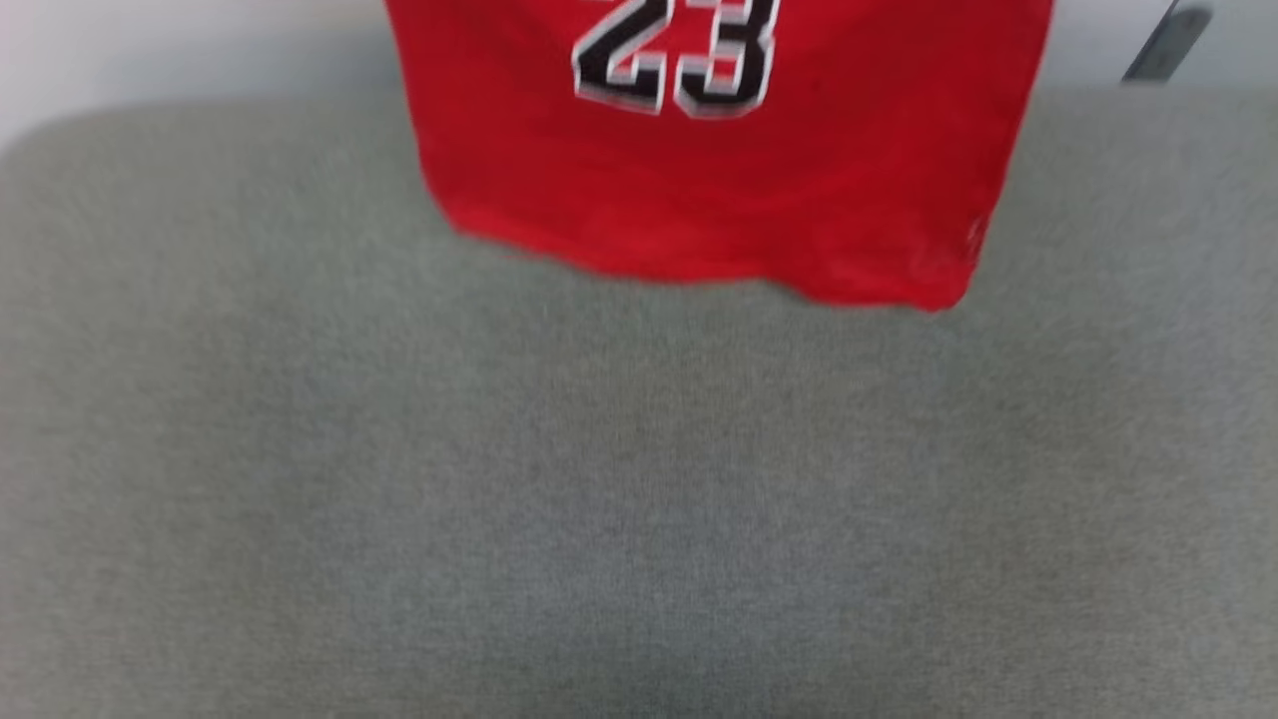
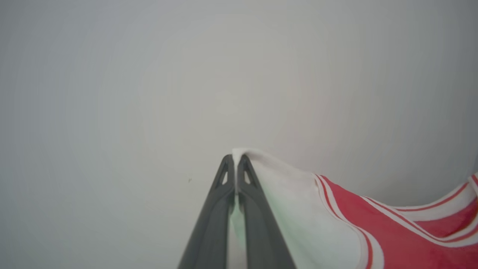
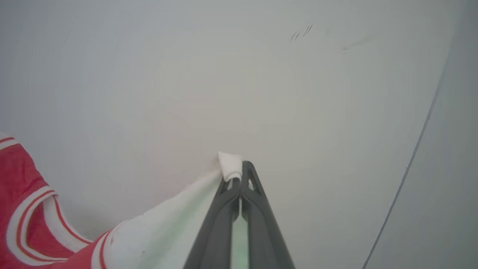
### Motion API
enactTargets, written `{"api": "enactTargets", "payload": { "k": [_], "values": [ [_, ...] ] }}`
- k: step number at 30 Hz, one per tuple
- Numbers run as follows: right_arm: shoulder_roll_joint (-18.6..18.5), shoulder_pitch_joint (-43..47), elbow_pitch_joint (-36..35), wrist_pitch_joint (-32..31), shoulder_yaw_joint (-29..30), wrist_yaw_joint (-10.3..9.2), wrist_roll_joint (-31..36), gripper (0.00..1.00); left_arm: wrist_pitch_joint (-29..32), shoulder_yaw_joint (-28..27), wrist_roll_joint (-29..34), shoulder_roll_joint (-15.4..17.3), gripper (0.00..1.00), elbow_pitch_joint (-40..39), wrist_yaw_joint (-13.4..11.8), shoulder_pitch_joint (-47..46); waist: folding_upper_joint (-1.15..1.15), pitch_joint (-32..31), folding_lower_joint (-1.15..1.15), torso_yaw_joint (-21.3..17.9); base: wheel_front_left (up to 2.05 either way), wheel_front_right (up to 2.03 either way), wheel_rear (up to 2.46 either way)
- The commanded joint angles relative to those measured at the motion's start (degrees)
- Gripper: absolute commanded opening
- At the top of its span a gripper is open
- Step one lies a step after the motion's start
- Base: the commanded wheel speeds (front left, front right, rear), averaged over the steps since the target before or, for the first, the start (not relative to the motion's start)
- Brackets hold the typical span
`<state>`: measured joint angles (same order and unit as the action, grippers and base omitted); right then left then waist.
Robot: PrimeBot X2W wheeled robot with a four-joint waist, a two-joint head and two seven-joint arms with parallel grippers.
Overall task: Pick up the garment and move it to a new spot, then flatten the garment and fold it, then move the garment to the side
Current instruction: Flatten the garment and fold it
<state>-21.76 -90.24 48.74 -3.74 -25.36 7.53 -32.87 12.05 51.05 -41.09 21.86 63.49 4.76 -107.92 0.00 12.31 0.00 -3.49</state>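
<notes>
Both pairs of jaws are clenching white sleeve cloth: the left gripper (image 2: 235, 157) and right gripper (image 3: 239, 168) are each pinching a sleeve of the garment (image 1: 719, 190), which is hanging spread, its red hem dangling over the grey desk (image 1: 639, 499).

A grey fabric surface (image 1: 599, 499) with a rounded far-left corner lay softly lit. A plain pale wall (image 3: 186, 74) carried a few dark scuffs (image 3: 300, 33) and a thin seam (image 3: 410, 160).
</notes>
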Motion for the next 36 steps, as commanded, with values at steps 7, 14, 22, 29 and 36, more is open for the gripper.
{"api": "enactTargets", "payload": {
  "k": [7,14,22,29,36],
  "values": [
    [-2.01,-10.63,7.68,17.06,0.45,-0.09,11.1,0.0,-10.69,-0.51,2.5,-2.92,0.0,0.69,-4.69,-8.3,0.0,17.39,0.0,1.4,0.0,0.0,0.0],
    [-4.86,-14.98,-1.14,18.79,9.56,-0.09,29.37,0.0,-23.22,-3.1,1.89,-6.15,0.0,-0.47,-4.73,-15.3,0.0,26.99,0.0,5.02,0.0,0.0,0.0],
    [-3.12,-5.59,-7.56,18.83,13.6,-0.09,36.68,0.0,-26.96,-2.8,2.89,-6.29,0.0,0.7,-3.23,-10.52,0.0,32.15,0.0,6.41,0.0,0.0,0.0],
    [-4.0,1.12,-3.95,18.86,10.59,-0.09,32.25,0.0,-26.56,-0.76,2.43,-6.16,0.0,5.0,0.19,-0.96,0.0,29.47,0.0,6.87,0.0,0.0,0.0],
    [-7.35,11.27,-5.14,18.85,0.14,-0.09,21.49,0.0,-23.16,1.94,-0.1,-5.06,0.0,5.26,2.67,11.61,0.0,22.34,0.0,6.41,0.0,0.0,0.0]
  ]
}}
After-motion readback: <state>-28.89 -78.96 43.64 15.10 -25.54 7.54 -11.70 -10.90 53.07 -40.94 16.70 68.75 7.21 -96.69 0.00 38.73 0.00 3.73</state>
